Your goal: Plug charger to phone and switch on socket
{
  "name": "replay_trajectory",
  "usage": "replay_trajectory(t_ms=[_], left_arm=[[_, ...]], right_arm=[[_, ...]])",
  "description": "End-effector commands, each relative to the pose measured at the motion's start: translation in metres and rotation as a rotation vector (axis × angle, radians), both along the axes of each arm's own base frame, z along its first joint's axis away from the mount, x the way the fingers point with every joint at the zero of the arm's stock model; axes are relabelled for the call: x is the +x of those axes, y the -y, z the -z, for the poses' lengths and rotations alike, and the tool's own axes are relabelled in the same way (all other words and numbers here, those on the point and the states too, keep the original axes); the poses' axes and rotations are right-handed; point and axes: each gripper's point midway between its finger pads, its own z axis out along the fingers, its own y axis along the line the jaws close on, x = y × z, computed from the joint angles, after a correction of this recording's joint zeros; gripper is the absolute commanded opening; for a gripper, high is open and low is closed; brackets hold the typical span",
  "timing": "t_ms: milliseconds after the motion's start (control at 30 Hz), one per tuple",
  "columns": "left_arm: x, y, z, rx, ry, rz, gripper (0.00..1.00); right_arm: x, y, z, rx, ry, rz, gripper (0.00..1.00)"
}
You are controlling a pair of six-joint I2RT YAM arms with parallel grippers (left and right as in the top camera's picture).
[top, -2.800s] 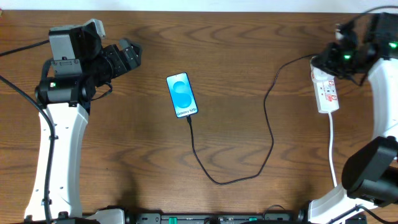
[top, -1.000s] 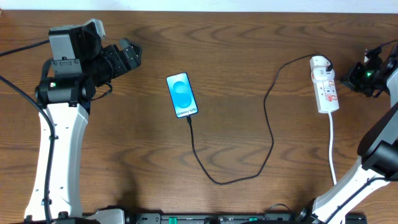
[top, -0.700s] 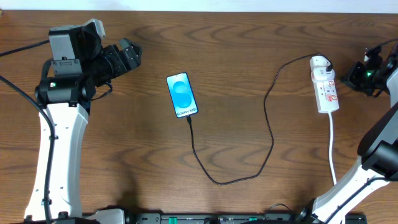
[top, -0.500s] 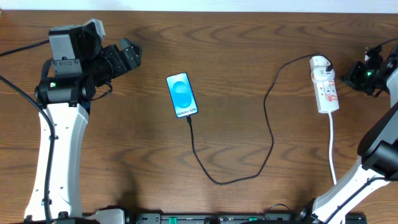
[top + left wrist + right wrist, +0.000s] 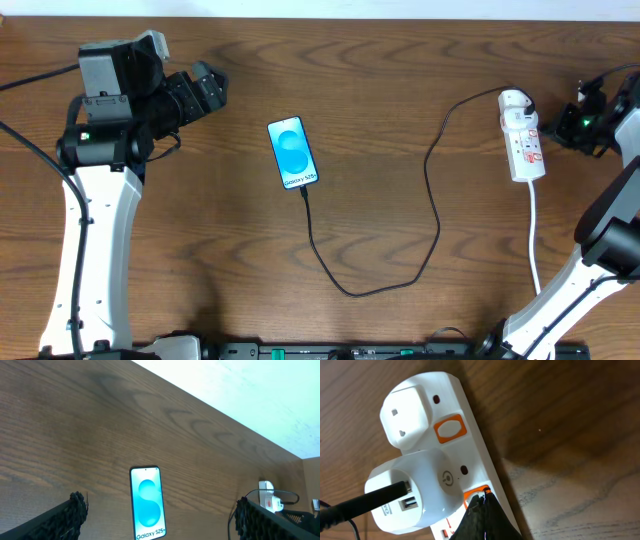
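Observation:
The phone (image 5: 293, 153) lies flat at mid table with its blue screen up; it also shows in the left wrist view (image 5: 147, 502). The thin black charger cable (image 5: 436, 215) runs from the phone's near short edge in a loop to a white adapter (image 5: 415, 491) plugged into the socket strip (image 5: 523, 138). My right gripper (image 5: 562, 123) is just right of the strip. In the right wrist view it is shut and empty (image 5: 485, 496), its tip over an orange switch (image 5: 470, 495). My left gripper (image 5: 207, 88) is open and empty, left of the phone.
The strip's thick white cord (image 5: 534, 235) runs toward the table's near edge at the right. A second orange switch (image 5: 449, 429) and an unused outlet sit at the strip's rounded end. The table's far edge (image 5: 215, 407) meets a white wall.
My right gripper left its place over the socket's far end and moved to the strip's right side. In the last half second it edged slightly left toward the strip. The left arm, phone and cable are unchanged.

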Motion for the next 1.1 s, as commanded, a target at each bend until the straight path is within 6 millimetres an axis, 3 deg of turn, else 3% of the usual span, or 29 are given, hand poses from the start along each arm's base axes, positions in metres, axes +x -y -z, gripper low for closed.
replay_trajectory(t_ms=[0, 400, 1067], left_arm=[[0.0, -0.003, 0.0, 0.013, 0.003, -0.006, 0.96], [0.0, -0.003, 0.0, 0.013, 0.003, -0.006, 0.96], [0.0, -0.003, 0.0, 0.013, 0.003, -0.006, 0.96]], right_arm=[[0.006, -0.004, -0.003, -0.006, 0.029, -0.042, 0.01], [0.007, -0.008, 0.012, 0.017, 0.009, -0.037, 0.01], [0.008, -0.014, 0.013, 0.02, 0.003, -0.051, 0.01]])
